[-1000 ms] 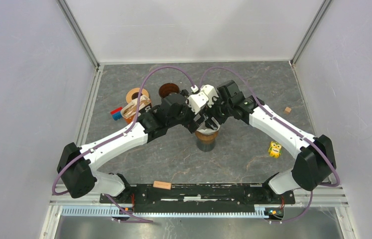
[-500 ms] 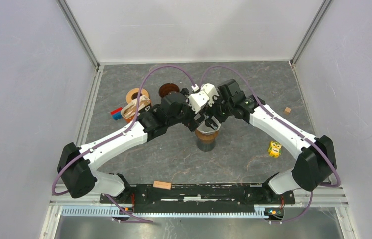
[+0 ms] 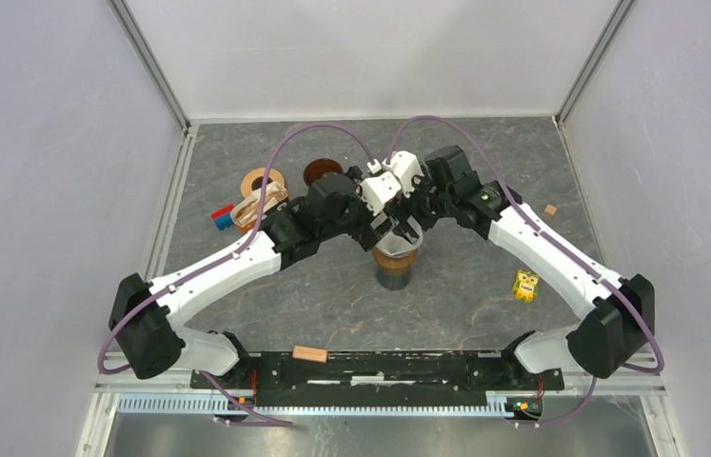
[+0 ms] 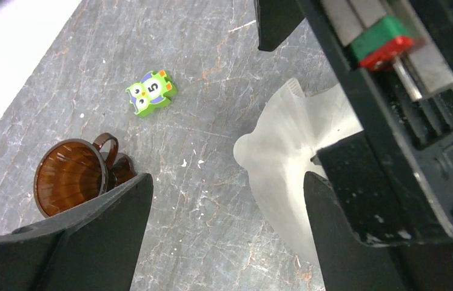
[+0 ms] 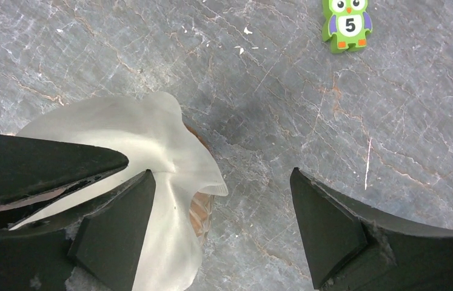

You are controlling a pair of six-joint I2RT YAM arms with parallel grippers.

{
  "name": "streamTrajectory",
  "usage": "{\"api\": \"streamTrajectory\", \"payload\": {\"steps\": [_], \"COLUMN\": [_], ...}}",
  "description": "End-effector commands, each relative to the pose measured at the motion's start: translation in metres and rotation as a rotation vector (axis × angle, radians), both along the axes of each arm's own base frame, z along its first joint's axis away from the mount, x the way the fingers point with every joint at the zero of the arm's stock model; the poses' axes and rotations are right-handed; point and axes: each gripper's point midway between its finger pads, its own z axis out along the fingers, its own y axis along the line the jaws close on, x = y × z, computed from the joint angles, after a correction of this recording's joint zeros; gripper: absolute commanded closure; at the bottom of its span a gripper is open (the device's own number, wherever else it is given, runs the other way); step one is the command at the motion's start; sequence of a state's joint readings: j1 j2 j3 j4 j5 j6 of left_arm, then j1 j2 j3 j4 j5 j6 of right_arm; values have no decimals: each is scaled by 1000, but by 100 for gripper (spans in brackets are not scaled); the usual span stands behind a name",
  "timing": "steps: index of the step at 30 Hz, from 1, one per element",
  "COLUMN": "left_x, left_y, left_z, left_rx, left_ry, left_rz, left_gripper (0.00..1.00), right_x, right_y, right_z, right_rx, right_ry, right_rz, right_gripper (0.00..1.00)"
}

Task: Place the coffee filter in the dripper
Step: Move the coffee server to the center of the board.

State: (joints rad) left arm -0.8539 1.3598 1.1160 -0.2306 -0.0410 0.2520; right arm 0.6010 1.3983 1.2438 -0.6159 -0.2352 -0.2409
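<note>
Over the dripper (image 3: 395, 257), both jaws gape wide on nothing, so I'd nip the limp, flimsy filter (image 5: 142, 136) lightly at its rim.

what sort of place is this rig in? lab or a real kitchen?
Likely a lab test cell, not a kitchen: plain white enclosure walls on aluminium frame posts, a grey marbled tabletop, and stray props like a green owl number block.

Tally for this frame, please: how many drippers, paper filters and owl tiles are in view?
Drippers: 2 (second under the filter)
Paper filters: 1
Owl tiles: 2
Total: 5
</note>
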Motion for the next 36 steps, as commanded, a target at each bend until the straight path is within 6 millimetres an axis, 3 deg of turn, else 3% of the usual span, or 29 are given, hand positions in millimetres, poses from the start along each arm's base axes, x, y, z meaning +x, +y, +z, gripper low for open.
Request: {"api": "streamTrajectory", "payload": {"steps": [1,14,20,26,32,36], "left_x": [-1,-5,3,11,25,30], "left_y": [-4,-3,8,19,31,34], "left_z": [51,67,98,131,144,143], "left_rx": [-79,-99,-154,-250,-308,-328], "left_ry": [-74,-73,-84,-26,-2,13], "left_rz": [-30,-34,23,60,102,109], "left_gripper": [0,0,0,0,0,0], "right_x": [2,-11,-20,-43,-65,-68], "right_y": [2,-10,-35,-49,-47,-45], "right_z": [42,82,96,71,9,-25], "right_rx": [77,196,264,343,380,403], "right_ry": [-92,-162,-269,-358,-308,-298], "right_rz": [24,74,76,122,202,195], "right_gripper": [11,7,3,2,2,2]}}
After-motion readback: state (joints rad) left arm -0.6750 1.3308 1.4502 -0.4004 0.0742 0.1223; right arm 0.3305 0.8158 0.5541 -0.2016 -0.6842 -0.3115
